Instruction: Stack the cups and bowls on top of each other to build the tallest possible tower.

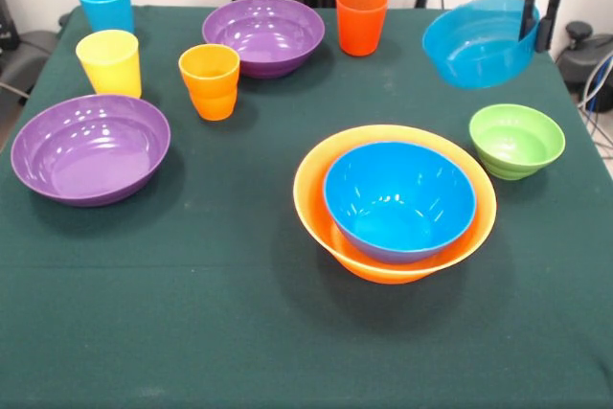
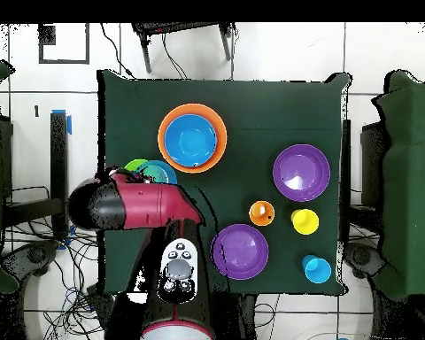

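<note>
Glossy orange, the large bowl (image 1: 395,200) sits on the green bench (image 1: 192,313) with the deep blue bowl (image 1: 399,200) nested inside it; I see no more of a tower than that. The end effector (image 1: 534,21) grips the rim of the translucent light blue bowl (image 1: 479,42), which is tilted at the far right. The small green bowl (image 1: 516,140) stands near it. Two purple bowls (image 1: 90,147) and the four cups (image 1: 210,80) stand apart on the left.
</note>
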You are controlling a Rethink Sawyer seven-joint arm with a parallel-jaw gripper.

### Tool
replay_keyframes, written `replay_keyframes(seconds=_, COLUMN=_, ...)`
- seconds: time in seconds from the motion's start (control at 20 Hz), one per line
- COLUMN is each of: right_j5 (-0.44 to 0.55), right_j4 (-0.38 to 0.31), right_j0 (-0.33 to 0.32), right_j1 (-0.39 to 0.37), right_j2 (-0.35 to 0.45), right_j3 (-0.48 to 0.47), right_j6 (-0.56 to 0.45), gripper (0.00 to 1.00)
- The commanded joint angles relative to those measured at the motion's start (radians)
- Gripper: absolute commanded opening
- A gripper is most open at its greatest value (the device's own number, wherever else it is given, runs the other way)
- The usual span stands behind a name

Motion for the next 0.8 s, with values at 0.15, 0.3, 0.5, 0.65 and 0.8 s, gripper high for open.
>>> replay_keyframes(seconds=0.15, right_j5=0.135, right_j4=-0.074, right_j0=-0.089, right_j1=0.073, right_j2=0.161, right_j3=-0.105, right_j6=-0.102, gripper=0.00)
replay_keyframes(seconds=0.3, right_j5=0.147, right_j4=-0.089, right_j0=-0.100, right_j1=0.082, right_j2=0.148, right_j3=-0.120, right_j6=-0.094, gripper=0.00)
replay_keyframes(seconds=0.5, right_j5=0.186, right_j4=-0.107, right_j0=-0.100, right_j1=0.108, right_j2=0.127, right_j3=-0.166, right_j6=-0.089, gripper=0.00)
replay_keyframes(seconds=0.65, right_j5=0.186, right_j4=-0.121, right_j0=-0.082, right_j1=0.136, right_j2=0.098, right_j3=-0.215, right_j6=-0.065, gripper=0.00)
replay_keyframes(seconds=0.8, right_j5=0.184, right_j4=-0.112, right_j0=-0.090, right_j1=0.155, right_j2=0.108, right_j3=-0.232, right_j6=-0.041, gripper=0.00)
